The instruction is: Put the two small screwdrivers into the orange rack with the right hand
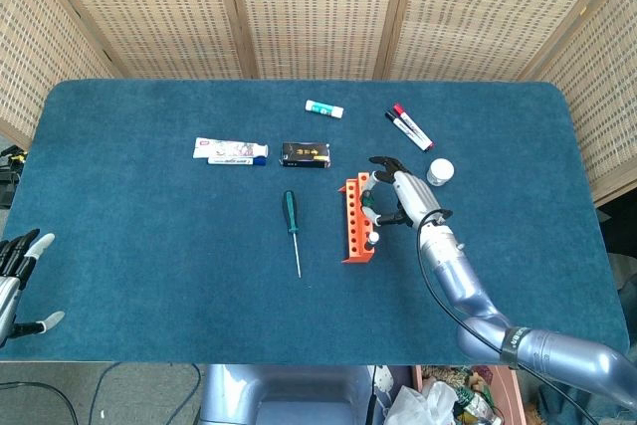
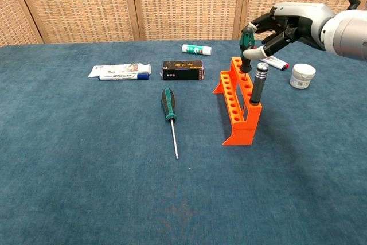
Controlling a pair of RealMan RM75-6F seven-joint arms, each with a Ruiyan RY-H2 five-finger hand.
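The orange rack (image 2: pixel 235 98) (image 1: pixel 352 221) stands right of the table's middle, with a grey-handled tool (image 2: pixel 258 83) upright in its near end. My right hand (image 2: pixel 287 26) (image 1: pixel 398 194) hovers just above the rack's far half and pinches a small green-and-black screwdriver (image 2: pixel 247 47) held upright, tip down in one of the holes. A second green-and-black screwdriver (image 2: pixel 170 114) (image 1: pixel 292 226) lies flat on the cloth left of the rack. My left hand (image 1: pixel 18 276) hangs open at the table's near left edge, holding nothing.
A black box (image 2: pixel 183 70), a toothpaste tube (image 2: pixel 119 72) and a white glue stick (image 2: pixel 196 49) lie behind the rack. Two markers (image 1: pixel 409 125) and a small white jar (image 2: pixel 302 76) sit to its right. Wicker screens close off the back.
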